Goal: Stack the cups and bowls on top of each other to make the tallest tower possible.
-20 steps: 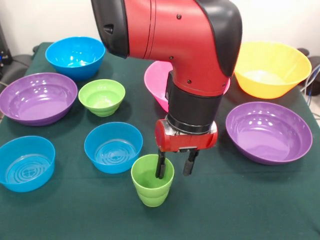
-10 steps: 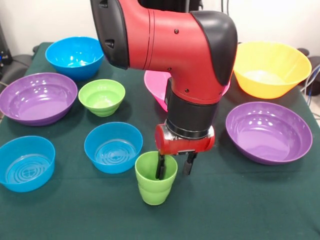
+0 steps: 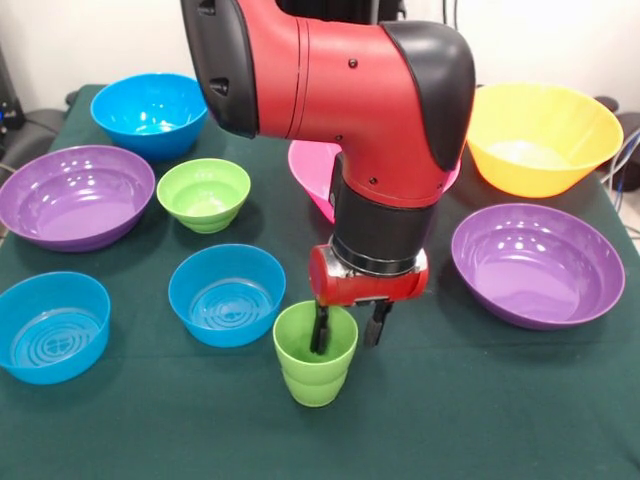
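In the front view the hand (image 3: 349, 330) straddles the rim of the green cup (image 3: 315, 354) near the desk's (image 3: 470, 410) front edge, one finger inside, and a thin hold there could let the cup tilt or slip when lifted.

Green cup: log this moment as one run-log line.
hand: one finger inside the green cup, one outside, straddling its rim | cup: upright on table | nearest: blue bowl, apart | stack: none yet

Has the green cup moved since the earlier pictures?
Yes. The green cup, one finger of the gripper inside it, has shifted rightward in the front view, away from the nearest blue bowl.
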Available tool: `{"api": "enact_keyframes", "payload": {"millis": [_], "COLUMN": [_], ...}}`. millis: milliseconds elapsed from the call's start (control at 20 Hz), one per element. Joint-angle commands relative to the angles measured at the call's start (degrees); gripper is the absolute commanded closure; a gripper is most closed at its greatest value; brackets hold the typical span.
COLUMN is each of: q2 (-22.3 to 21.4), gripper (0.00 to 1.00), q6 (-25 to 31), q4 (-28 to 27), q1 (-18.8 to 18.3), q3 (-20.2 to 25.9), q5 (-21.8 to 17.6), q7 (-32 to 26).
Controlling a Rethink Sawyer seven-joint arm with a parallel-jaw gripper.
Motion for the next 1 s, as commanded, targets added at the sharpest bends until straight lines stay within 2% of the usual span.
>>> {"api": "enact_keyframes", "payload": {"millis": [50,450,1000], "q2": [-2.85,-4.04,-5.83], "gripper": [0.00,0.00,0.00], "q6": [9.01,11.99,12.00], "q4": [-1.02,-1.67,-0.37], "q1": [-0.24,-0.61,-1.50], "q3": [3.80,5.33,6.92], "q5": [0.69,1.58,2.97], "q7": [-5.42,-6.70,-7.98]}}
